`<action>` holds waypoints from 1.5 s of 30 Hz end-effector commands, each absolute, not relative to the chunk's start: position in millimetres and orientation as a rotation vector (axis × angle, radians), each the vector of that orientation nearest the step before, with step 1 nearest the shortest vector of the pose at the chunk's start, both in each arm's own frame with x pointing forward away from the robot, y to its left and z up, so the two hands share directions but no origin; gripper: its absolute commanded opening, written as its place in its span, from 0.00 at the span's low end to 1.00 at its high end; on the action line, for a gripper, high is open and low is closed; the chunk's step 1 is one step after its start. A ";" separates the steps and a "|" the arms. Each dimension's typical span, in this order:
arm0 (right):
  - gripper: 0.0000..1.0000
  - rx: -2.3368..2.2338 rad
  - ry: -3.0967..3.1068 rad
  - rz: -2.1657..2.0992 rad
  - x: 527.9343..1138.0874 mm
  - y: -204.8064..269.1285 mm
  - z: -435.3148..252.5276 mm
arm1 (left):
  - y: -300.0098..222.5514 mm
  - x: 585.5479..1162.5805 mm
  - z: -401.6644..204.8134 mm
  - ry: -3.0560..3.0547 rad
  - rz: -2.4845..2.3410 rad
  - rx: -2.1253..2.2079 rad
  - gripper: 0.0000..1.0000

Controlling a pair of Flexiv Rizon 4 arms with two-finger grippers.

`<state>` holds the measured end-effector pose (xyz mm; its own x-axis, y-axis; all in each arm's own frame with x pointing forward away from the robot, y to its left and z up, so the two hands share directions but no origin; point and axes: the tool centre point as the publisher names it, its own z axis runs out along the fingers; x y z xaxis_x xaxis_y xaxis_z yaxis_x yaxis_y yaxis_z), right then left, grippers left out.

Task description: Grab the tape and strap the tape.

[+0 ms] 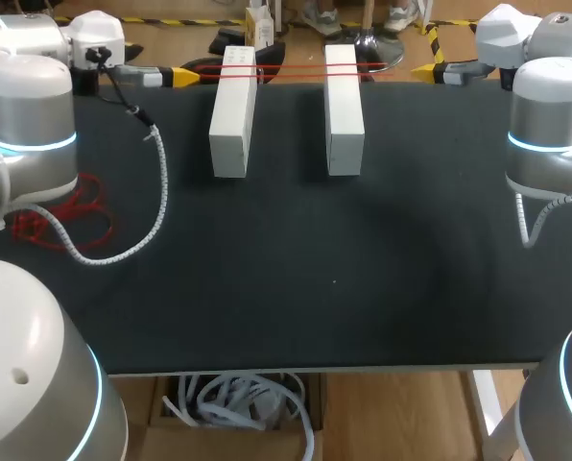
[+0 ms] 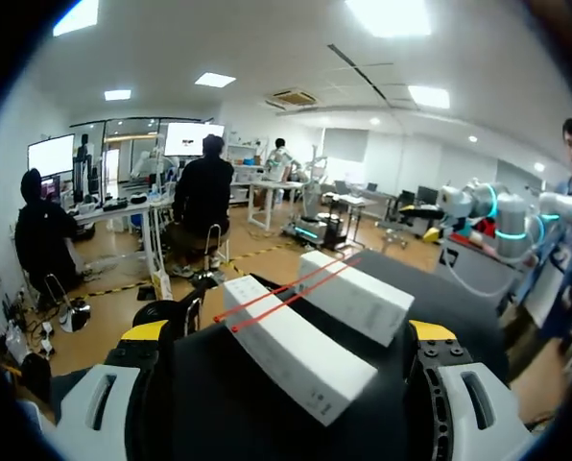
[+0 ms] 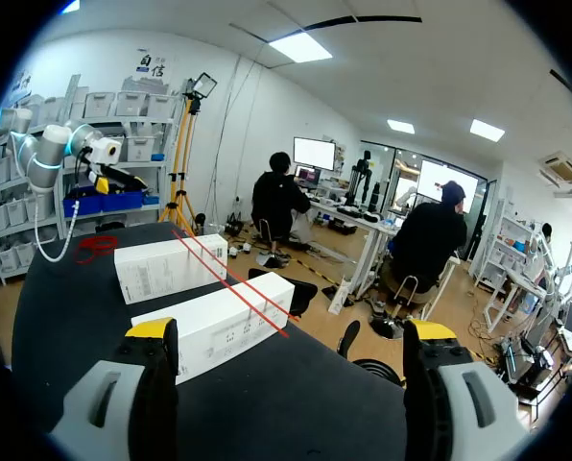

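Black table (image 1: 334,288): white boxes (image 1: 233,115) side by side, red tape (image 1: 291,69) stretched across far ends. Left gripper (image 2: 286,331), right gripper (image 3: 291,329): fingers spread wide, empty. Tape judged thin, light, limp; pinch free span outside boxes.

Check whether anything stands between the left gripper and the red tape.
Nothing visible does. The tape lies across two white boxes, ahead of the open left gripper, with only bare table between.
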<state>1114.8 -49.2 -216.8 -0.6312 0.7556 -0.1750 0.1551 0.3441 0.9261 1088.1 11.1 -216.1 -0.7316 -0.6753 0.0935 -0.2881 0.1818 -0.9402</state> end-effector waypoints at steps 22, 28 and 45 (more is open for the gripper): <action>1.00 0.792 2.011 1.291 1114.6 -49.6 -216.6 | 26.3 1147.9 -233.5 2.550 -1.812 0.105 0.50; 1.00 0.792 2.011 1.291 1114.6 -49.6 -216.6 | 34.4 1167.5 -246.1 2.592 -1.820 0.181 0.43; 1.00 0.792 2.011 1.291 1114.6 -49.6 -216.6 | 32.3 1199.0 -289.9 2.649 -1.893 0.239 0.45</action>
